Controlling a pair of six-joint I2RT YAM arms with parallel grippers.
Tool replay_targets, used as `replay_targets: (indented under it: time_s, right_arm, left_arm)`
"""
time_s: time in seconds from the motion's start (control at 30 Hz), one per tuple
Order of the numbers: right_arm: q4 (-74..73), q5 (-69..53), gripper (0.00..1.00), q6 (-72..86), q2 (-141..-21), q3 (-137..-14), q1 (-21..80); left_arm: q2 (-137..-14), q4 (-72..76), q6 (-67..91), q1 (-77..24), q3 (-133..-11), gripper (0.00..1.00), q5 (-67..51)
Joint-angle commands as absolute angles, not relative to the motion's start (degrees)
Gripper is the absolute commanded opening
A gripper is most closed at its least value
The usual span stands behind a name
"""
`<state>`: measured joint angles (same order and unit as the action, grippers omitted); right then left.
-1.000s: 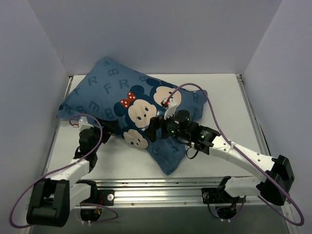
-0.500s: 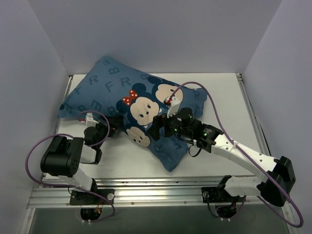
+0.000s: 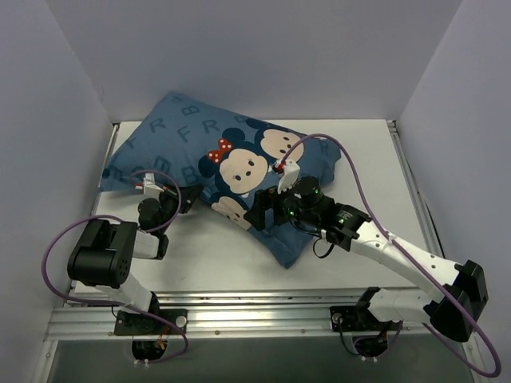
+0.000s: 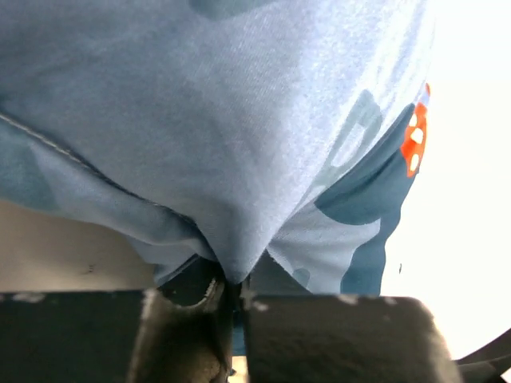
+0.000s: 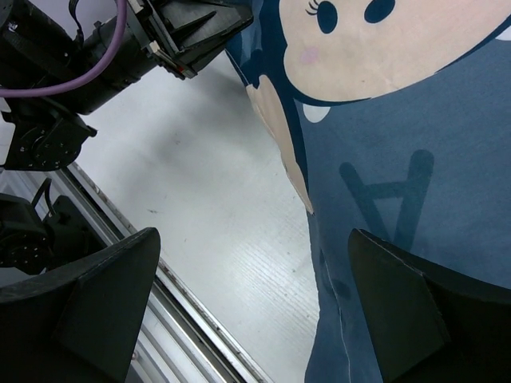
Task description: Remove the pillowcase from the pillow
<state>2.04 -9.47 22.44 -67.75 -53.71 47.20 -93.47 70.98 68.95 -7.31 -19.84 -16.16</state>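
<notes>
The blue pillowcase (image 3: 239, 159) with mouse faces lies slantwise across the table, plump and filled. The pillow is hidden inside it. My left gripper (image 3: 190, 197) is at the case's near-left edge. In the left wrist view it (image 4: 231, 291) is shut on a pinched fold of the pillowcase (image 4: 239, 120). My right gripper (image 3: 259, 214) hovers open over the near edge of the case. In the right wrist view its fingers (image 5: 254, 239) straddle the pillowcase (image 5: 399, 159) edge and bare table, holding nothing. The left gripper (image 5: 192, 32) shows at the top of that view.
Grey walls close in the white table (image 3: 207, 255) at left, back and right. A metal rail (image 3: 263, 307) runs along the near edge by the arm bases. Purple cables (image 3: 351, 179) loop over both arms.
My left gripper has shut on the pillowcase's near-left edge, and its arm has folded back. The pillowcase has shifted away and rightward. The right gripper followed slightly right, still open.
</notes>
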Motion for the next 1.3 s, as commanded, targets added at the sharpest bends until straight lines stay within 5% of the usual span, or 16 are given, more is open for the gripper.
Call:
replay_targets:
  time_s: [0.0,0.17,0.3,0.5,0.87,1.2,1.27]
  right_arm:
    - [1.1,-7.5,1.0,22.1,-64.6,-55.9,46.8]
    - [-3.9,-4.2,1.0,20.8,-62.1,-58.0,46.5]
    - [-6.5,-2.1,1.0,20.5,-59.8,-60.7,46.0]
    - [-9.2,1.7,1.0,20.5,-56.3,-64.0,45.4]
    - [-17.0,9.1,1.0,18.9,-53.4,-75.3,44.9]
    - [-20.0,18.9,1.0,18.8,-51.9,-74.8,44.7]
    - [-20.0,20.2,1.0,19.2,-52.2,-74.3,44.7]
  left_arm:
    - [-89.0,86.0,68.5,-6.5,-22.3,0.02,-17.6]
    - [-72.4,70.4,65.0,-5.9,-26.8,0.02,-19.7]
    - [-56.3,32.2,53.3,-6.2,-37.8,0.02,-15.8]
    - [-46.9,-1.9,38.4,-6.3,-58.9,0.02,-9.8]
    - [-74.0,-41.7,28.5,-6.5,-109.3,0.02,-18.8]
    - [-93.4,-42.5,25.8,-9.2,-110.7,0.02,-20.6]
    - [-98.6,-40.3,25.8,-9.5,-111.3,0.09,-18.6]
